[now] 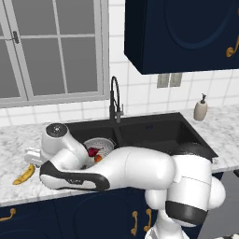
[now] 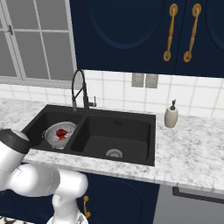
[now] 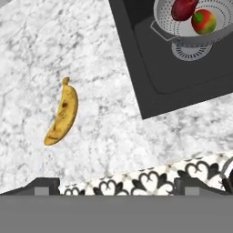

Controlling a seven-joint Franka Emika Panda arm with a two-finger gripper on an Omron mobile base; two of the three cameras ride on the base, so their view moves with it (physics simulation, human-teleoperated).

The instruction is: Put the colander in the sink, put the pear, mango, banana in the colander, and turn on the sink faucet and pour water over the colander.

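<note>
With pear (image 3: 183, 9) and mango (image 3: 204, 22) already in the colander (image 3: 182, 34), I go for the banana (image 3: 62, 113) next — gripper (image 3: 116, 184) must drop over it, its opening unreadable from here.

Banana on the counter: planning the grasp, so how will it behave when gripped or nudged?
The banana lies flat on its curved side on the marble counter, so it probably won't roll but may pivot or slide if nudged. It looks firm and light; its rounded skin could slip between narrow fingertips.

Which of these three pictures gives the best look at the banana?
The hand view: the banana lies whole and unobstructed on the marble counter, seen from above, beside the sink. In the left base view it is small and sits at the counter's edge beside the robot's arm.
</note>
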